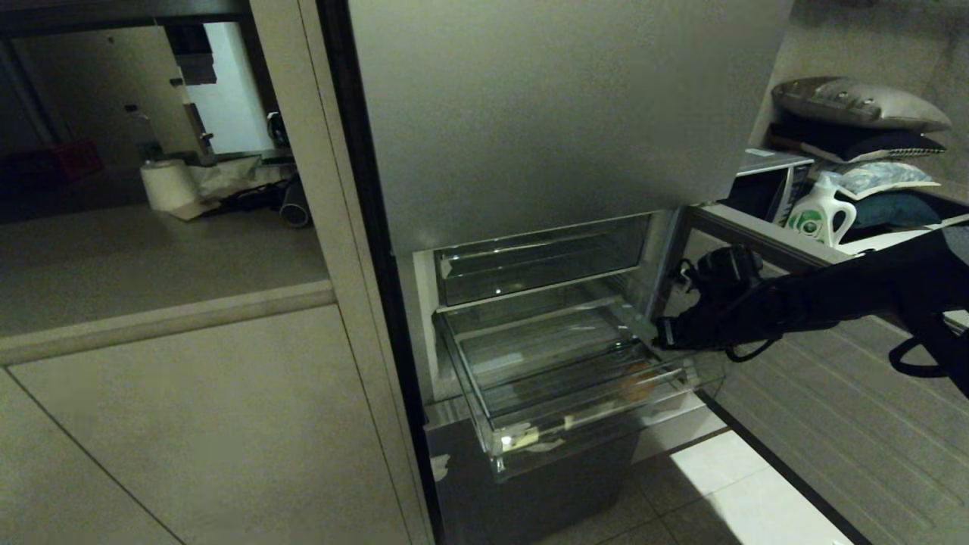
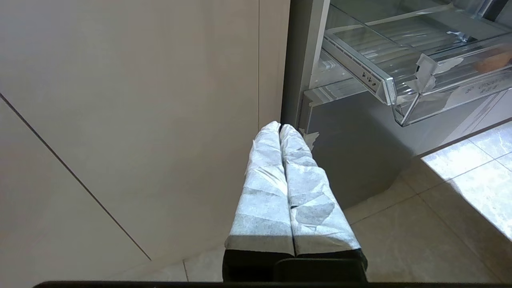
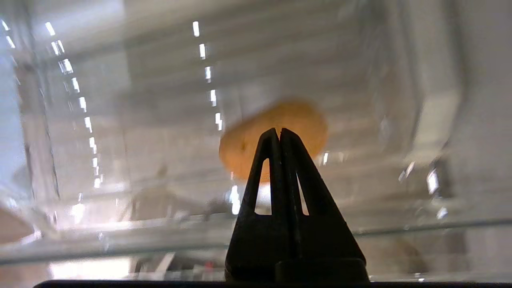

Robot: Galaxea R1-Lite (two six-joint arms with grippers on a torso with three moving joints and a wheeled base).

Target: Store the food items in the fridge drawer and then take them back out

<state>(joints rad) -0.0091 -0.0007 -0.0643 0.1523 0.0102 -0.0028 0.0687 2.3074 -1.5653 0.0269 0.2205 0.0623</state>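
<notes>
Your right gripper, fingers pressed together and empty, hangs over the drawer. An orange-brown item lies inside. Your left gripper is closed too.

R arm stretched fwd, its fingers pressed together — L fingers also closed, arm low.

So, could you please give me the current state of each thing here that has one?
Drawer: pulled out, holding the orange-brown food.
Orange-brown food: lying on the drawer floor, not gripped.
Upper tray: pushed in.
Right gripper: shut, empty, at the drawer's right rim.
Left gripper: shut, empty, parked low beside the fridge.
</notes>
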